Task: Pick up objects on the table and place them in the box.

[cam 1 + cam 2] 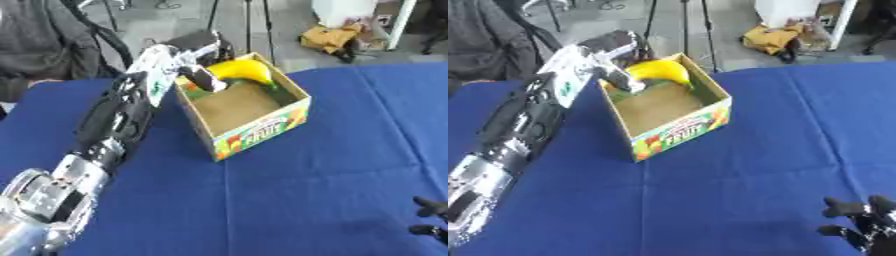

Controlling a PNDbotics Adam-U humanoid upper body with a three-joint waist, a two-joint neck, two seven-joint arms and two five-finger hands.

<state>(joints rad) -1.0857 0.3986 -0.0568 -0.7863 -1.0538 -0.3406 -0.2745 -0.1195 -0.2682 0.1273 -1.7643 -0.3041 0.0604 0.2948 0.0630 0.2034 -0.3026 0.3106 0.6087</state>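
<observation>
One banana (pixel 242 71) hangs in the air over the far end of the one open box (pixel 262 131), with something green, hard to make out, beside it. The left hand (pixel 203 75) reaches over the box's near-left rim, its fingers curled around the banana's end, or so it seems. The box stands near the far edge of the blue bench (pixel 306 200), with wide bare cloth in front. The right hand (pixel 866 225) hovers at the lower right corner, fingers pointing left.
</observation>
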